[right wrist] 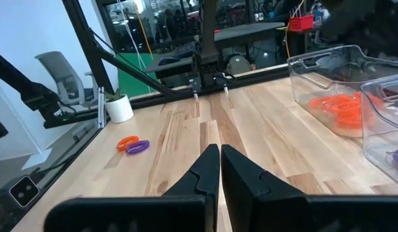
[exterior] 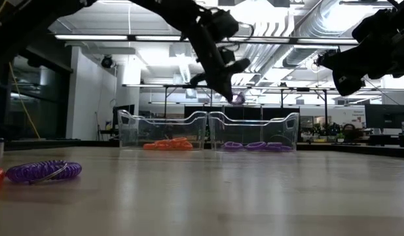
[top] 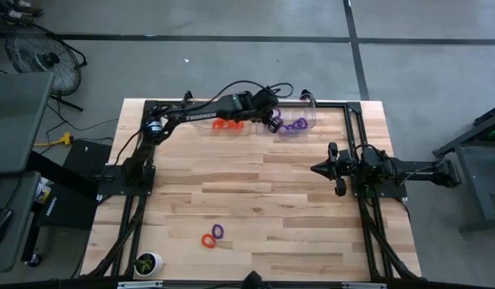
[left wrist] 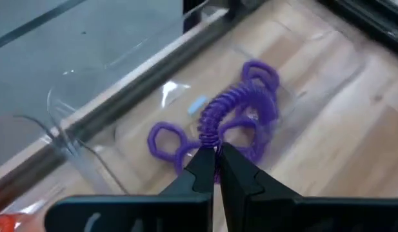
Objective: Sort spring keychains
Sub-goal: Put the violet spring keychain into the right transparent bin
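Observation:
Two clear bins stand at the table's far edge. The left bin (top: 227, 122) (exterior: 164, 130) holds orange-red keychains, and the right bin (top: 299, 120) (exterior: 254, 130) holds purple ones (left wrist: 166, 138). My left gripper (top: 273, 120) (left wrist: 216, 154) (exterior: 236, 97) hovers over the right bin, shut on a purple keychain (left wrist: 218, 116). One purple keychain (top: 218, 231) (exterior: 44, 172) (right wrist: 139, 147) and one orange keychain (top: 208, 240) (right wrist: 127, 142) lie side by side on the near left part of the table. My right gripper (top: 315, 169) (right wrist: 220, 154) is shut on nothing, above the table's right side. My left gripper pinches one end of the purple keychain's coil (left wrist: 210, 143) between its two fingertips, coming from above and slanting down. The keychain is lifted clear and hangs below the fingers, over the purple loops on the floor of the right bin.
A small white pot with a plant (top: 147, 262) (right wrist: 119, 106) stands at the near left corner. Black frame rails (top: 367, 217) run along the table's left, right and far sides. Bare wood (top: 271, 201) lies between the bins and the two loose keychains.

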